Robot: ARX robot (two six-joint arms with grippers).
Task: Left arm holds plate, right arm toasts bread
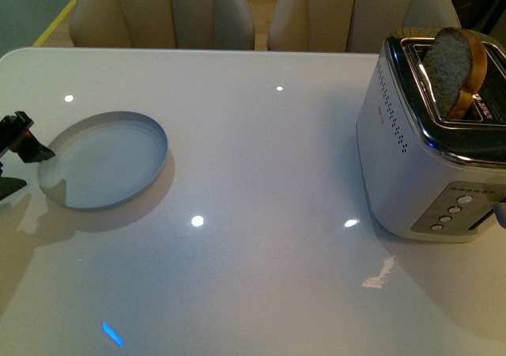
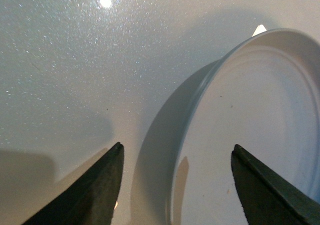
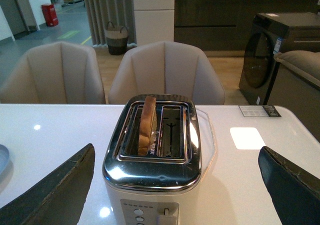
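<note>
Glossy white worktop (image 1: 261,182) fills the front view, with beige chairs (image 1: 166,12) behind its far edge. The plate (image 1: 107,162) sits on the left side, flat on the surface, its left rim next to the left tool (image 1: 20,146), of which only black parts show at the picture's edge. At the right stands a silver toaster (image 1: 419,166); the bread (image 1: 452,70) stands upright and leaning in one slot, its rounded end well above the top.

Left wrist view: the left tool's (image 2: 175,185) two dark fingers (image 2: 95,190) are spread wide, released, with the plate (image 2: 260,135) rim rising between them; one finger lies over the plate's inside, the other over bare worktop (image 2: 75,75).

Right wrist view: the right tool (image 3: 175,185) is spread wide and holds nothing, its fingers (image 3: 55,190) flanking the toaster (image 3: 155,150) without touching it. The bread (image 3: 147,125) stands in the slot nearer the plate's side, whose edge (image 3: 2,157) just shows. Chairs (image 3: 167,72) and a dark cabinet (image 3: 270,50) lie beyond.
</note>
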